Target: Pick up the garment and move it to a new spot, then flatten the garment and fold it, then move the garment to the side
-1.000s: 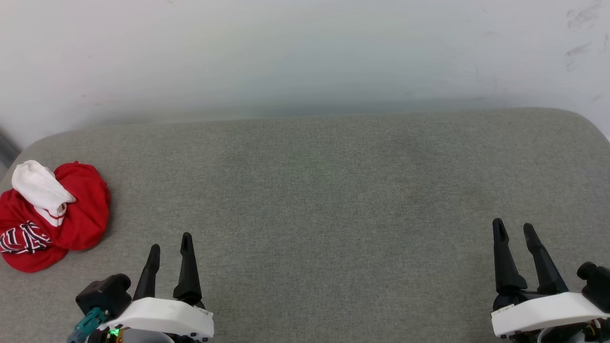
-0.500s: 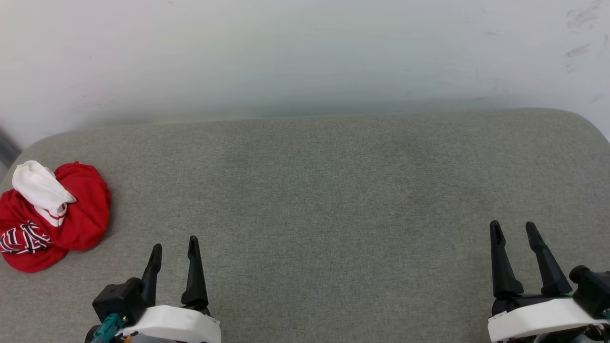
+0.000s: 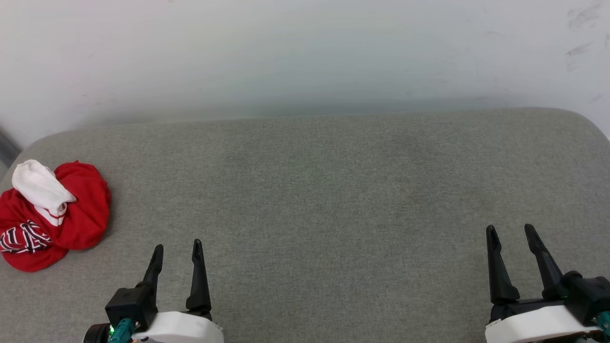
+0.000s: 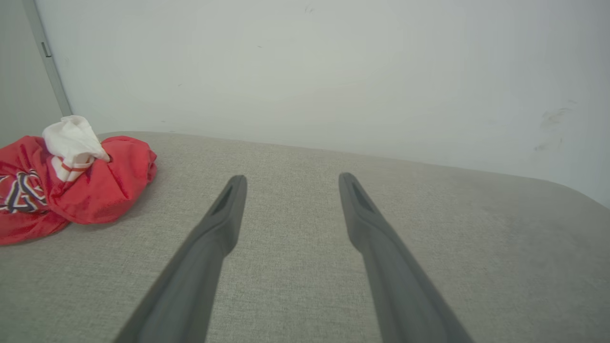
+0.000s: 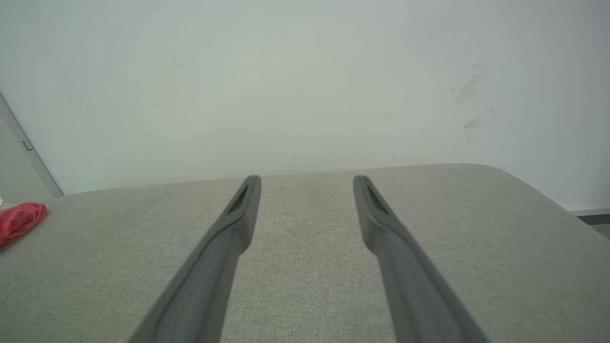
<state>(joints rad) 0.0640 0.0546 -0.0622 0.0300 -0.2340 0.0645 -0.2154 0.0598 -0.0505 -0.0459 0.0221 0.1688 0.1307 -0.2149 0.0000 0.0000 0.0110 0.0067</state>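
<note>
- The left jaws stand open with nothing between them. Their two dark fingers (image 3: pixel 198 278) are spread apart and hang over the bare grey fabric surface (image 3: pixel 324 200).
- The right jaws are open as well and hold nothing. Their fingers (image 3: pixel 498 274) are parted above the same surface.
- The garment (image 3: pixel 71 214) lies crumpled in a heap to the left of the left jaws, a little beyond their tips. It is clear of them and touches neither finger.
- In the left wrist view the garment (image 4: pixel 109 186) sits off to the left of the left-hand finger (image 4: pixel 224 214). It is a red bundle with white cloth bunched on top and dark, white-edged lettering on its left side.
- From the right jaws the garment (image 5: pixel 21 219) is far off to the left, well apart from the nearer finger (image 5: pixel 238 214). Here only a red edge of it shows at the frame's border.
- Between the two pairs of jaws the surface is plain grey cloth.
- Beyond the tips of both jaws the surface ends at a pale wall (image 3: pixel 305 57). Faint scuff marks (image 5: pixel 469 90) show on the wall, up and to the right of the right jaws.
</note>
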